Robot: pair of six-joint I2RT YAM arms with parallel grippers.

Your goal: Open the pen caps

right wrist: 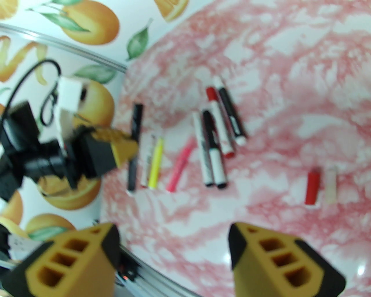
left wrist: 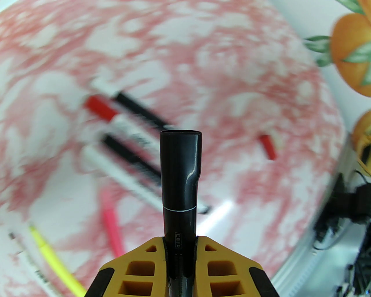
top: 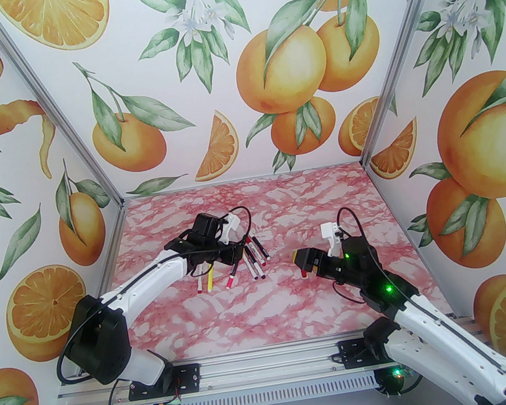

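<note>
Black pen [left wrist: 179, 214] is getting pinched by the left end effector [left wrist: 180, 242], lower centre; right end effector [right wrist: 174, 242] is hanging spread, probably needing to grab its cap [left wrist: 180, 162] next.

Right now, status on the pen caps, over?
Left gripper: jaws shut on black pen. Right gripper: jaws open, empty. Red cap loose on table.

Work surface and surroundings
Pink-marbled table [top: 269, 303] enclosed by orange-print wall panels [top: 211, 61]; aluminium rail [top: 269, 366] along the near edge. Yellow marker barrel [right wrist: 156, 162] and pink marker barrel [right wrist: 181, 164] lie flat, near each other, not touching.
</note>
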